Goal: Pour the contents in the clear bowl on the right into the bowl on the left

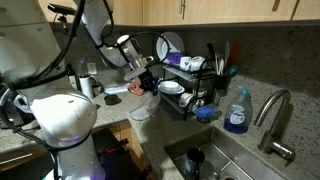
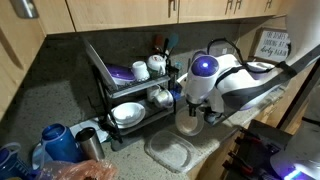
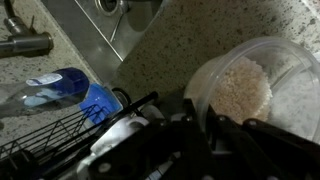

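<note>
In the wrist view my gripper (image 3: 208,118) is shut on the rim of the clear bowl (image 3: 262,60). The contents (image 3: 242,90), pale whitish grains, show as a round patch through its wall. In both exterior views the gripper (image 1: 146,82) (image 2: 190,104) hangs over the counter beside the dish rack, with the held bowl tilted. The grains lie in the held bowl.
A black dish rack (image 1: 185,85) (image 2: 128,92) with plates and cups stands close beside the gripper. A blue soap bottle (image 1: 236,112) (image 3: 60,85), the faucet (image 1: 275,115) and the sink (image 1: 215,155) lie beyond. A clear tray (image 2: 170,152) sits near the counter's edge.
</note>
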`<state>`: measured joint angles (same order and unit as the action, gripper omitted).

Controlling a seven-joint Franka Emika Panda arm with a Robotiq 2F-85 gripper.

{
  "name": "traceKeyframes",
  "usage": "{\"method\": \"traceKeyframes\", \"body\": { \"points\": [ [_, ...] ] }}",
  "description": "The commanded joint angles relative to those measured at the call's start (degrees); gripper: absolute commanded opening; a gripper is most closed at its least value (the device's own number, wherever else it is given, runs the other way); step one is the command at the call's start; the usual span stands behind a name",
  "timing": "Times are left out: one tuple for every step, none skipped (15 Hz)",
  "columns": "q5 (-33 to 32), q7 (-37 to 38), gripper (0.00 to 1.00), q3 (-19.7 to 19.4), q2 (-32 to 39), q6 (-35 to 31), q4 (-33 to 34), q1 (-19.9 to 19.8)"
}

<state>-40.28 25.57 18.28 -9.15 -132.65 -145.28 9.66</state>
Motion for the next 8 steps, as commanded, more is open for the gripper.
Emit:
{"method": "traceKeyframes", "body": {
  "points": [
    [-2.8, 3.0, 0.03, 1.2, -1.9, 3.0, -0.3, 1.8],
    [-3.4, 3.5, 0.03, 1.4, -1.9, 3.3, -0.2, 2.2],
    [-3.4, 3.7, 0.03, 1.5, -2.0, 3.7, -0.1, 2.6],
    [-3.8, 4.0, 0.03, 1.6, -2.0, 3.8, 0.0, 2.9],
    [-4.0, 4.0, 0.03, 1.8, -2.1, 4.0, 0.1, 3.1],
    [-4.3, 4.2, 0.03, 2.0, -2.1, 4.2, 0.2, 3.3],
    [-4.5, 4.2, 0.03, 2.1, -2.2, 4.3, 0.2, 3.5],
    [-5.0, 4.4, 0.03, 2.3, -2.2, 4.6, 0.3, 3.7]
  ]
}}
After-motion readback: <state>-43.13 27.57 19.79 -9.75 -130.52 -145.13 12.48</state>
